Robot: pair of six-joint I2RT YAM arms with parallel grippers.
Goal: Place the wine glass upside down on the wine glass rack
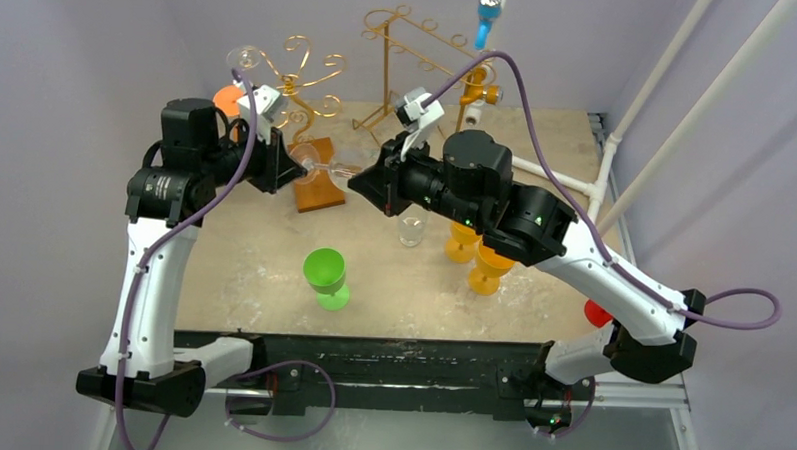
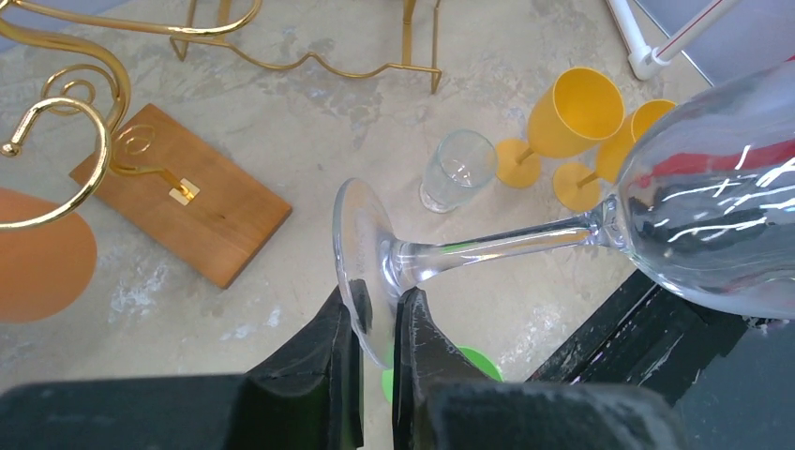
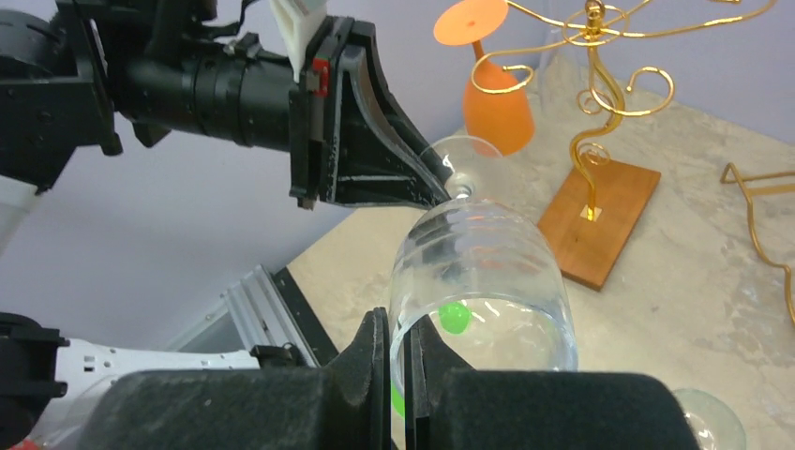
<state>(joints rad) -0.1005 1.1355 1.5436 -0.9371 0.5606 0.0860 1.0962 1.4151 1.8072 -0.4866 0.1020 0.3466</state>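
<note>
Green goblet (image 1: 325, 269), two yellow goblets (image 1: 491, 264), small clear tumbler (image 1: 411, 230)

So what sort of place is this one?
Probably a robot lab cell, not a home: a table boxed in by plain walls and white pipes, with gold racks and plastic goblets as props.

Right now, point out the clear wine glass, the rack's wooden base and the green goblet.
clear wine glass (image 2: 497, 246), left wrist view, on its stem.
wooden base (image 2: 225, 225), left wrist view, on its bare top face.
green goblet (image 1: 324, 268), top external view, on its bowl.
</note>
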